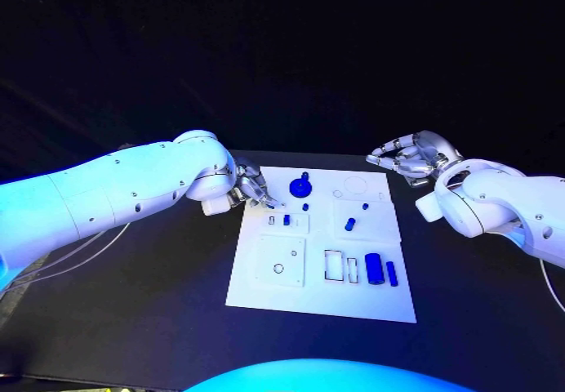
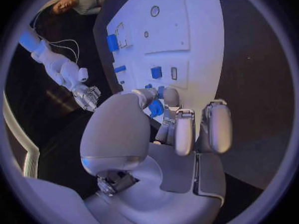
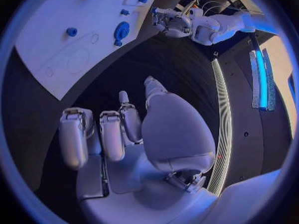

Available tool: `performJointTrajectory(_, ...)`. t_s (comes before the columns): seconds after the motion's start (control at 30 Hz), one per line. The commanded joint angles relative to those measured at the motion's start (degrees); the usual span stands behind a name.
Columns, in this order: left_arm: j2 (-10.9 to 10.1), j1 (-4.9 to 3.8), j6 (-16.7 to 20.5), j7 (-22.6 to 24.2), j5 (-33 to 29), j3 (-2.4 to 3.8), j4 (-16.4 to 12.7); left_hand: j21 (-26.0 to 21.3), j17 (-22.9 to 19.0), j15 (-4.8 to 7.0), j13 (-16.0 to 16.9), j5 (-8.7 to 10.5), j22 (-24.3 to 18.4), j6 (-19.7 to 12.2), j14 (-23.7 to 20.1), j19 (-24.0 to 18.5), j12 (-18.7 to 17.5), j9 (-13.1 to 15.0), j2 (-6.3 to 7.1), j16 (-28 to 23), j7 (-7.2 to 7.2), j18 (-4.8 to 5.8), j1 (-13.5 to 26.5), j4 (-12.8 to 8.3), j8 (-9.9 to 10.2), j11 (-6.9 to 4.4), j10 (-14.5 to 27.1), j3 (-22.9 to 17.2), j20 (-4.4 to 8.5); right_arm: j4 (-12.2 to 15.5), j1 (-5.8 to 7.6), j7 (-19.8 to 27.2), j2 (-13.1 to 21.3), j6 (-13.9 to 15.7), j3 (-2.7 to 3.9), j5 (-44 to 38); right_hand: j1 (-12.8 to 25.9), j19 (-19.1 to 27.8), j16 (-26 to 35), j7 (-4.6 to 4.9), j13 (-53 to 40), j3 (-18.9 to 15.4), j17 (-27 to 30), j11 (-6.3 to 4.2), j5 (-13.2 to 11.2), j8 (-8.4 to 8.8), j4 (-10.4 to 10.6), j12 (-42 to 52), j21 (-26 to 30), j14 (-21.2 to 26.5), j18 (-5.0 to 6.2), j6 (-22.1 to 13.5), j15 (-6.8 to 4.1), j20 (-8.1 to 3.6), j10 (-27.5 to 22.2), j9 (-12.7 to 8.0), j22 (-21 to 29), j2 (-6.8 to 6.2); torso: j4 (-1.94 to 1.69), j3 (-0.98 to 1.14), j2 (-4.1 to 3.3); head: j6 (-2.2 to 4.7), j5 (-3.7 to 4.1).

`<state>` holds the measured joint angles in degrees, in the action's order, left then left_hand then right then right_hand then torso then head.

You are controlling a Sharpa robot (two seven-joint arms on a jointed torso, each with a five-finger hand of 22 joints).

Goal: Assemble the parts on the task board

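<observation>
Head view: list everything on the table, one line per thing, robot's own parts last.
White rectangular task board: one, white, middle of the black table.
Round blue knobbed part: one, blue, far end of the board.
Large blue cylinder part: one, blue, near right of the board, lying beside a slimmer blue bar.
Small blue parts: several, blue, scattered mid-board, e.g..
Black table: one, black, under everything.
Left hand: silver, at the board's far left edge.
Right hand: silver, raised beyond the board's far right corner, holding nothing.
</observation>
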<state>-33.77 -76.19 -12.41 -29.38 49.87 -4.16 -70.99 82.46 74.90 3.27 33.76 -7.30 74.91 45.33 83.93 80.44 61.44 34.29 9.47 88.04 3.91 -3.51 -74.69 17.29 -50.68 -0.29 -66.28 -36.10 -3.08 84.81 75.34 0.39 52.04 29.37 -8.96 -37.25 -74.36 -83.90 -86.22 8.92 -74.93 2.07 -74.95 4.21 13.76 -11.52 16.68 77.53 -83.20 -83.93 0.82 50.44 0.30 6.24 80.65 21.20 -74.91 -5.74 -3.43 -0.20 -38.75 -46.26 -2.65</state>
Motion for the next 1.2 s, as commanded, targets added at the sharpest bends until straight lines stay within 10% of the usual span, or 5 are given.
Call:
performJointTrajectory(0.03,0.6,-0.24,-1.9,-0.9,1.4,-0.15,0.2,-0.2,12.1,0.18,0.3,0.13,3.6,-0.3,5.1,0.0,0.5,0.4,0.05,0.2,-0.06,0.29,0.6,-9.7,-0.3,-0.06,-0.7,-9.5,0.0,0.0,-0.03,0.6,-0.1,-0.5,0.0,-0.4,0.0,-2.4,0.3,0.03,-3.5,-0.2,-5.3,-0.1,0.4,-0.2,-0.2,-0.2,0.3,-3.7,1.02,-0.5,-0.47,-0.39,-0.1,-0.1,-10.4,0.19,-0.02,0.03,0.04,-0.12,-0.16)
performJointTrajectory(0.5,2.3,-0.36,-2.9,-1.2,1.8,-1.27,0.9,-0.1,12.6,0.29,1.7,-0.01,3.9,-0.1,5.3,0.2,1.7,0.4,0.44,0.6,-0.22,0.35,2.0,-11.0,-0.8,-0.22,-1.6,-10.6,0.07,-0.3,-0.03,1.9,-0.6,1.2,0.0,0.0,-0.1,-1.4,1.0,-0.01,-2.4,-0.1,-3.9,-0.14,0.8,-0.39,-0.2,-1.4,2.2,-3.4,1.5,-0.4,-0.5,-0.42,-1.0,-0.1,-9.1,0.12,0.06,-0.13,-0.08,-0.12,-0.38)
performJointTrajectory(0.7,2.9,-0.35,-3.3,-1.3,3.2,-1.48,1.0,0.0,12.8,0.34,2.0,-0.09,4.0,-0.1,5.3,0.3,1.9,0.4,0.54,0.7,-0.27,0.38,2.4,-11.5,-0.9,-0.27,-1.8,-11.0,0.11,-0.5,-0.03,4.8,-1.0,5.2,0.0,0.2,-2.7,8.1,13.6,-0.16,14.2,1.8,13.6,-0.42,1.7,-1.71,-0.3,-19.9,24.0,2.1,5.84,-1.5,-0.86,-0.87,-12.9,-0.2,5.1,0.28,0.05,-0.09,-0.08,-0.06,-0.37)
performJointTrajectory(0.83,3.1,-0.34,-3.9,-1.3,3.5,-1.55,1.2,0.0,13.0,0.37,2.1,-0.13,4.1,0.0,5.4,0.4,2.0,0.3,0.61,0.8,-0.29,0.4,2.7,-11.9,-1.0,-0.3,-1.9,-11.4,0.14,-0.5,-0.03,6.8,-1.1,7.7,0.0,0.9,-3.5,17.2,36.3,0.16,29.0,4.2,36.1,-0.08,2.7,-2.68,-0.2,-36.2,51.8,10.0,9.68,-2.4,-0.62,-0.55,-20.3,-0.5,24.5,-0.59,0.01,-0.09,-0.07,-0.11,-0.09)
performJointTrajectory(1.2,3.1,-0.31,-4.6,-1.3,5.9,-1.7,1.1,0.1,13.0,0.39,2.3,-0.15,4.1,0.0,5.4,0.4,2.2,0.3,0.7,0.8,-0.31,0.42,3.1,-12.3,-1.1,-0.32,-2.1,-11.8,0.17,-0.7,-0.03,11.5,-1.1,11.2,0.0,5.6,-3.3,21.0,62.4,2.81,51.6,11.9,44.3,3.16,3.6,-2.71,-0.4,-56.4,71.1,17.7,9.65,-4.5,3.33,3.28,-22.0,-1.6,42.7,-3.5,0.03,-0.05,-0.07,-0.33,-0.19)
